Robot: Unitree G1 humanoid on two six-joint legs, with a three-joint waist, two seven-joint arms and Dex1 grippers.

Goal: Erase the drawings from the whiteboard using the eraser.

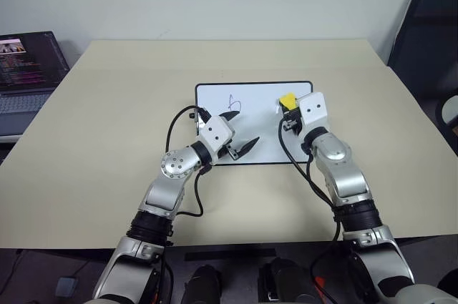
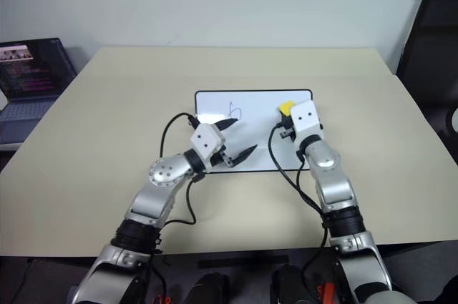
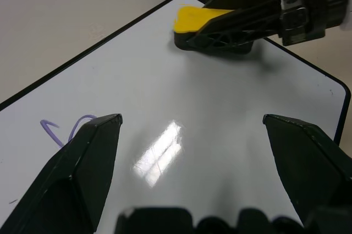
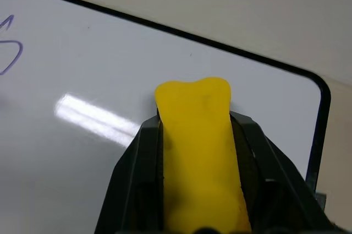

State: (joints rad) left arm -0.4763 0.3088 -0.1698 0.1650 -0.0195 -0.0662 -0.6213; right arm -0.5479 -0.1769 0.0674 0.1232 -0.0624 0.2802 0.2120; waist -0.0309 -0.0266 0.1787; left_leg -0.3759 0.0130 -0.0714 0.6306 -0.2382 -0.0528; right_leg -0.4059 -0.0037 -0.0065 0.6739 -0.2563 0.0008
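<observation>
Head views: beige table (image 1: 107,139) against a pale wall, open laptop (image 1: 28,68) at its far left corner, dark chair (image 1: 429,32) at far right. The whiteboard (image 1: 257,121) lies flat mid-table, long side facing the robot, with bare tabletop on all four sides and wide margins left and right. One blue drawing (image 1: 233,104), a loopy scribble, sits on the board's far-left part; any others cannot be made out. The left gripper (image 1: 237,132) hangs over the board's near-left part, fingers spread apart and holding nothing. The right gripper (image 2: 288,116) is over the far-right part, clenched on the yellow eraser (image 1: 287,99), whose tip pokes out ahead of the white wrist housing. The arms hide the board's near edge in part. Left wrist view: black fingertips (image 3: 93,151) wide apart above the glossy board, the scribble half hidden behind one; across the board the eraser's dark underside sits at the surface, contact not certain. Right wrist view: eraser squeezed between the fingers near the board's rounded far-right corner, scribble cut off at the frame edge.
</observation>
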